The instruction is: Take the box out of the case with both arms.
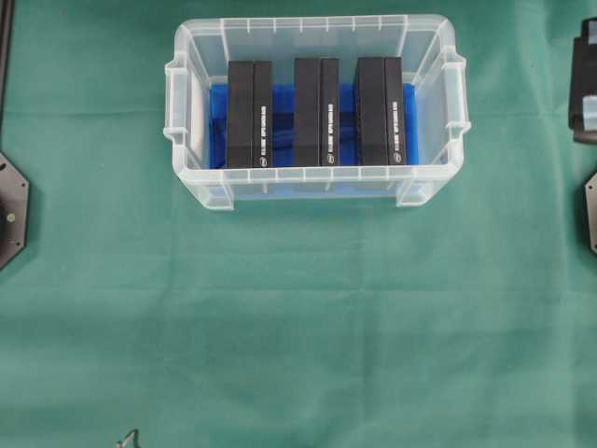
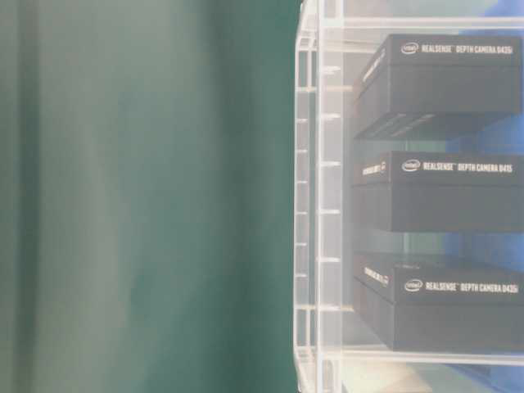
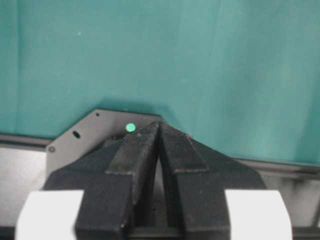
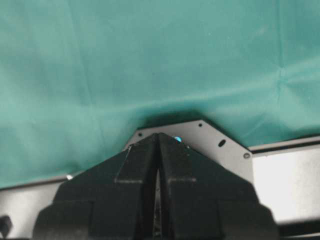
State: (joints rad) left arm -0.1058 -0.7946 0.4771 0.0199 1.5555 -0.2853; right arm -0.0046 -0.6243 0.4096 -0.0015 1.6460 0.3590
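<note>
While both grippers sit closed over their own base plates, nothing is gripped. Left gripper (image 3: 159,129): jaws pinched together, tips touching, empty, lower centre of the left wrist view. Under the tips is a grey angular base plate (image 3: 85,137) with a small green-lit dot; green cloth (image 3: 200,60) fills the upper part of that frame. Right gripper (image 4: 158,137): same story, jaws narrow and meeting at the tips, holding nothing, lower centre of the right wrist view, above its own grey plate (image 4: 220,145).

Overhead view: the case (image 1: 187,56) sits in the upper middle of the frame on the green cloth, long side across the picture. Clear walls, rimmed edge, handles at the left and right ends, blue sheet (image 1: 216,126) on the bottom. Three black boxes stand inside in a row, apart from each other with blue showing between: left box (image 1: 249,114), middle box (image 1: 316,112), right box (image 1: 378,110). All three are well within the walls (none lifted, none tilted as far as I can tell).

Table-level view is rotated: the case takes the right side of the frame, boxes stacked top to bottom in the picture, white lettering "RealSense Depth Camera D435i" legible on the top and bottom ones, "D415" on the middle one. Left part of that frame is blurred green cloth.

Neither gripper shows in the overhead view; only dark arm-base hardware (image 1: 11,210) at the left and right edges.
</note>
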